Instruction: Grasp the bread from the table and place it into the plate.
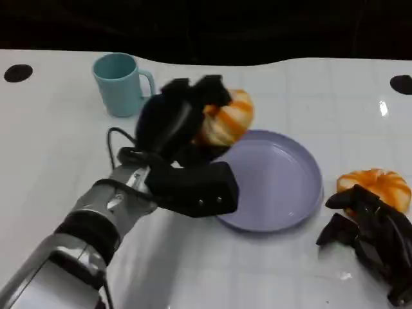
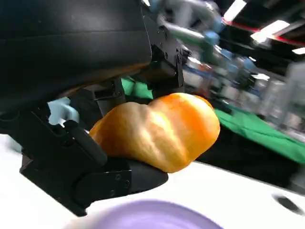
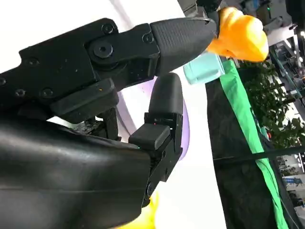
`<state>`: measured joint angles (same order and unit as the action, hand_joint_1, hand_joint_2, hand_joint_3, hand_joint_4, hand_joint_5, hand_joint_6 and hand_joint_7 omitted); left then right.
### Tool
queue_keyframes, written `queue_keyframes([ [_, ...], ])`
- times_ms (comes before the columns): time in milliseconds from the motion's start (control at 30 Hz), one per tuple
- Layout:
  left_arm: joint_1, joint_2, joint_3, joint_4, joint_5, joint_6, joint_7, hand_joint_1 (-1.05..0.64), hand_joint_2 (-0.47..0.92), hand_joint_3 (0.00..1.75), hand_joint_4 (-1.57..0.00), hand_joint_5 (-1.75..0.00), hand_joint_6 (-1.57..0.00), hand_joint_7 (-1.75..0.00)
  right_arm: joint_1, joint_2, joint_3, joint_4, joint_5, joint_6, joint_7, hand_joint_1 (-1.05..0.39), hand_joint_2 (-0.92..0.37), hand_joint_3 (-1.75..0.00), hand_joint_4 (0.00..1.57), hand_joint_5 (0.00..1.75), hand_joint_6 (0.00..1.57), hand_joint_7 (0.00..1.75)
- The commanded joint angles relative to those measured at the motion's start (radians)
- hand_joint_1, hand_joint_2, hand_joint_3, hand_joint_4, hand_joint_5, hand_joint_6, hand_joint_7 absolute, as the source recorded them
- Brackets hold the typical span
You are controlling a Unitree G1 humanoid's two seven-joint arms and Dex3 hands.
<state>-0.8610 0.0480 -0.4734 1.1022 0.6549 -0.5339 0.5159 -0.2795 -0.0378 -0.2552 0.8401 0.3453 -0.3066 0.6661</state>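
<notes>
My left hand (image 1: 177,129) holds an orange-and-cream striped bread (image 1: 226,121) in the air, above the far left rim of the lavender plate (image 1: 283,187). In the left wrist view the bread (image 2: 159,131) sits between the black fingers (image 2: 90,167), with the plate's rim (image 2: 152,217) just below. A second bread (image 1: 380,187) lies on the table right of the plate. My right hand (image 1: 370,235) rests beside it, fingers apart and holding nothing. The right wrist view shows the held bread (image 3: 238,33) far off past my fingers (image 3: 157,38).
A teal mug (image 1: 120,84) stands at the back left, close behind my left hand; it also shows as the mug (image 3: 204,67) in the right wrist view. The table (image 1: 51,148) is white, with a dark edge along the back.
</notes>
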Motion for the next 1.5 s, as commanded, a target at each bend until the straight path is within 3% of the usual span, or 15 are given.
queue_keyframes([
  [33,-0.053,-0.006,0.001,0.018,-0.013,-0.027,-0.065,-0.1,0.44,1.38,-0.97,-1.75,-0.76,-1.75,0.012,-0.013,0.0,0.018,-0.003,0.004,0.0,-0.54,-0.92,-0.25,0.68,1.57,0.63,1.17],
  [533,-0.126,-0.06,-0.047,0.083,0.014,0.057,-0.261,-0.16,0.47,1.22,-0.92,-1.75,-0.74,-1.75,0.012,-0.005,0.001,0.024,-0.004,-0.008,-0.003,-0.54,-0.92,-0.26,0.67,1.57,0.62,1.21],
  [567,-0.129,-0.061,-0.046,0.086,0.007,0.062,-0.285,-0.17,0.51,1.07,-0.87,-1.75,-0.76,-1.43,0.012,-0.005,0.002,0.023,-0.004,-0.008,-0.003,-0.53,-0.92,-0.26,0.67,1.57,0.62,1.21],
  [633,-0.134,-0.058,-0.048,0.088,0.003,0.073,-0.329,-0.18,0.54,0.96,-0.84,-1.75,-0.8,-1.24,0.011,-0.004,0.001,0.025,-0.001,-0.005,0.0,-0.53,-0.92,-0.26,0.67,1.57,0.62,1.21],
  [667,-0.134,-0.055,-0.05,0.088,0.003,0.077,-0.347,-0.26,0.67,0.67,-0.71,-1.58,-0.7,-0.75,0.01,-0.004,0.0,0.027,0.001,-0.004,0.003,-0.53,-0.92,-0.26,0.67,1.57,0.62,1.21],
  [700,-0.134,-0.053,-0.05,0.087,0.003,0.08,-0.36,-0.3,0.77,0.45,-0.64,-1.5,-0.7,-0.45,0.01,-0.004,-0.001,0.028,0.002,-0.003,0.005,-0.53,-0.92,-0.26,0.67,1.57,0.62,1.21],
  [767,-0.132,-0.052,-0.048,0.083,0.002,0.083,-0.373,-0.33,0.89,0.2,-0.59,-1.44,-0.73,-0.16,0.009,-0.004,-0.001,0.03,0.002,-0.003,0.006,-0.53,-0.92,-0.26,0.67,1.57,0.62,1.21],
  [800,-0.132,-0.052,-0.047,0.082,0.002,0.084,-0.375,-0.33,0.91,0.17,-0.59,-1.43,-0.74,-0.12,0.009,-0.004,-0.001,0.03,0.002,-0.003,0.006,-0.53,-0.92,-0.26,0.67,1.57,0.62,1.21],
  [967,-0.141,-0.043,-0.066,0.08,0.02,0.104,-0.424,-0.34,0.92,0.14,-0.58,-1.42,-0.74,-0.07,0.009,0.001,-0.002,0.03,0.001,-0.003,-0.005,-0.53,-0.92,-0.26,0.67,1.57,0.62,1.21],
  [1000,-0.148,-0.036,-0.081,0.08,0.033,0.119,-0.459,-0.62,0.92,0.32,-0.24,-0.8,-0.4,-0.03,0.008,0.005,-0.003,0.03,0.001,-0.002,-0.013,-0.54,-0.92,-0.25,0.66,1.58,0.62,1.24],
  [1067,-0.153,-0.027,-0.098,0.072,0.043,0.14,-0.506,-0.8,0.92,0.45,-0.05,-0.39,-0.21,-0.01,0.01,0.011,-0.005,0.03,0.003,0.001,-0.022,-0.54,-0.92,-0.23,0.66,1.58,0.61,1.26],
  [1300,-0.151,-0.017,-0.105,0.053,0.035,0.169,-0.584,-0.99,0.92,0.58,0.0,-0.05,-0.07,-0.01,0.01,0.004,0.0,0.031,-0.003,-0.006,-0.017,-0.54,-0.92,-0.25,0.65,1.57,0.58,1.29],
  [1500,-0.148,-0.012,-0.104,0.04,0.032,0.184,-0.605,-1.04,0.92,0.59,0.0,0.0,-0.05,-0.01,0.008,-0.001,0.005,0.05,-0.014,-0.042,-0.006,-0.53,-0.92,-0.28,0.65,1.58,0.57,1.28],
])
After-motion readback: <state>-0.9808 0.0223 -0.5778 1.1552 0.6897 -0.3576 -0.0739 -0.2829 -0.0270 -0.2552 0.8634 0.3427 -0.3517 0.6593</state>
